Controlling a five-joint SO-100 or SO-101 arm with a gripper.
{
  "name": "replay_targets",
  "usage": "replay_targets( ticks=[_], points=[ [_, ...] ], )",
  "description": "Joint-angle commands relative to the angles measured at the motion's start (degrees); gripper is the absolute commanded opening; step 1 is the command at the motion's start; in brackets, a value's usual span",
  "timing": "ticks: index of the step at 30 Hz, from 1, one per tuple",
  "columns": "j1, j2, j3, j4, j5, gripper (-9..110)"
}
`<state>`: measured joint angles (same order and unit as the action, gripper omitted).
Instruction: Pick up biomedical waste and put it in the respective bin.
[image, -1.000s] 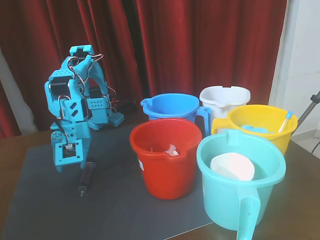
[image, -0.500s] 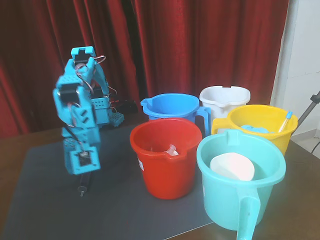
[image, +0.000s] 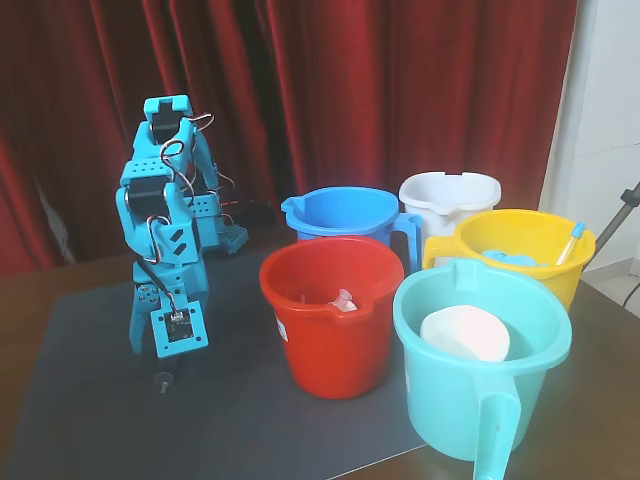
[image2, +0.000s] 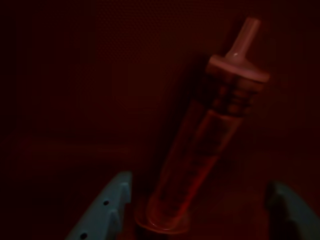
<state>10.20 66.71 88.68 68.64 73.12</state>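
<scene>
A: Arm turquoise; mat dark grey; curtain deep red.

B: Buckets: red with white label, blue, teal, yellow, white.

A: Syringe in the wrist view: reddish, dim, perhaps clear.

In the wrist view the picture is very dark with a red cast. The syringe lies on a dim textured surface, slanting from low centre up toward the upper right, its clear barrel showing a dark inside and its flange and thin stem at the far upper end. Its near end sits between the two fingers of the gripper, closer to the left finger than to the right one. The jaws are spread wide apart, neither finger touching the syringe
</scene>
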Motion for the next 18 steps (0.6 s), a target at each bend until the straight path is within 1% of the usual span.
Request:
replay_targets(
  ticks=[1,7,18],
  points=[
    [-0.2,0.4,-2.0,-1.2,-0.1,29],
    [-0.3,-2.5,-0.9,-6.6,2.0,29],
    [-0.3,-10.2,-5.9,-7.0,2.0,29]
  ],
)
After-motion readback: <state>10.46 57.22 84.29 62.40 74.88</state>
